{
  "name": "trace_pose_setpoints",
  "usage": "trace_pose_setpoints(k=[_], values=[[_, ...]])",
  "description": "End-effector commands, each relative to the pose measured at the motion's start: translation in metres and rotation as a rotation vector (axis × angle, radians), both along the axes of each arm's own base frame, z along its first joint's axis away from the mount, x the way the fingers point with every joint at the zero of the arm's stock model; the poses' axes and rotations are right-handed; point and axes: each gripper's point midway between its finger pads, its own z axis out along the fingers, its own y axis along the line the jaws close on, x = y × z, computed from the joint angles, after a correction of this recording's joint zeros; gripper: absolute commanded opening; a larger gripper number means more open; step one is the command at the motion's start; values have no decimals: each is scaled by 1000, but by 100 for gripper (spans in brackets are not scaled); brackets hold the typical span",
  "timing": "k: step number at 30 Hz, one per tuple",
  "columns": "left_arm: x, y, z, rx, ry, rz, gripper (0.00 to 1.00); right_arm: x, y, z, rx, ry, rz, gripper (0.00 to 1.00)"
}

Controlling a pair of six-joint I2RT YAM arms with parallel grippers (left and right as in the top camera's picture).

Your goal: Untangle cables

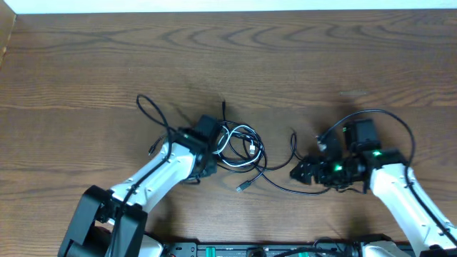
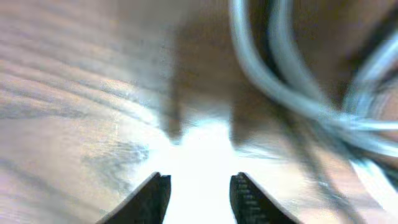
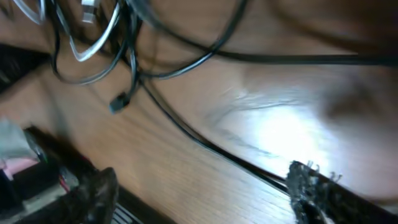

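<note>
The surface is a brown wooden table point(image 1: 300, 64) with a strong wavy grain, filling nearly all of the overhead view. A pale strip point(image 1: 228, 6) runs along the top edge of the frame, and nothing more of the room shows. Both wrist cameras catch a bright glare on the wood.

The tangle of cables point(image 1: 239, 148) lies at the centre of the table. A white cable point(image 1: 241, 135) is coiled in loops there, and black cable point(image 1: 151, 112) runs from the coil to the right. A small plug point(image 1: 242, 188) lies loose just below the coil.

The left gripper point(image 1: 214, 141) comes in from the lower left and sits at the left edge of the coil. In its wrist view the fingers point(image 2: 155, 198) stand a little apart with only bare wood between them, and blurred white strands fill the upper right.

The right gripper point(image 1: 303, 171) sits right of centre, low over the table. Its fingers point(image 3: 93, 193) are spread wide, and a black strand crosses the wood between them, unclamped.
</note>
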Motion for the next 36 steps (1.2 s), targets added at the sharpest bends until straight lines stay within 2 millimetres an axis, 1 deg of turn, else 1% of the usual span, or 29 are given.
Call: trace_pose_setpoints(k=[1,2,4,6,7,10,13,14,16,18,19,22,25,28,29,30,31,33,36], values=[[26,-17,27,-51,-60,-49,41,-4,18,2,21,-22,60,61],[30,-24,32,-82,-67,-74,41,-3,22,3,27,-30,60,55],[35,-38,35,-146,-82,-123,41,3,29,4,28,-34,28,52],[37,-49,36,-198,-88,-159,41,9,33,4,15,-32,-28,46],[36,-52,36,-206,-88,-165,41,13,33,3,0,-30,-61,42],[32,-57,32,-200,-77,-200,41,21,29,-3,-68,-27,-162,33],[25,-64,25,-191,-60,-253,42,27,23,-7,-129,-52,-210,33],[22,-66,22,-189,-54,-264,45,28,22,-8,-141,-61,-213,32],[15,-71,17,-184,-39,-291,45,29,21,-8,-150,-68,-215,30],[9,-78,14,-177,-30,-365,46,30,18,-9,-168,-74,-224,28],[6,-83,13,-173,-30,-413,46,31,16,-10,-174,-73,-237,29],[2,-98,15,-176,-56,-516,53,33,11,-12,-195,-68,-278,29],[6,-115,18,-210,-103,-492,58,34,3,-15,-233,-69,-316,31],[9,-129,22,-245,-139,-440,59,35,-2,-17,-253,-60,-348,38],[9,-132,22,-246,-148,-435,59,35,-4,-18,-255,-59,-355,42],[10,-132,21,-230,-156,-424,59,35,-6,-19,-259,-58,-360,48],[11,-130,19,-201,-166,-403,59,35,-9,-19,-269,-54,-368,57],[10,-130,13,-173,-169,-393,59,34,-14,-21,-284,-46,-382,60],[7,-140,0,-169,-157,-415,63,34,-21,-24,-292,-32,-405,64]])
